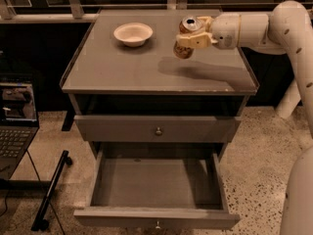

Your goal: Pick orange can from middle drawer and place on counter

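Note:
My gripper (191, 37) is shut on the orange can (186, 29) and holds it tilted just above the counter (146, 70), at its back right part, to the right of the white bowl. The can's silver lid faces up towards the camera. My white arm reaches in from the right. The middle drawer (156, 218) is pulled fully open at the bottom of the cabinet, and its inside is bare.
A white bowl (133, 34) sits on the counter's back left. The knobbed drawer above (157, 129) is closed, with an open slot over it. A laptop (14, 119) and a black stand (51, 190) are on the floor at left.

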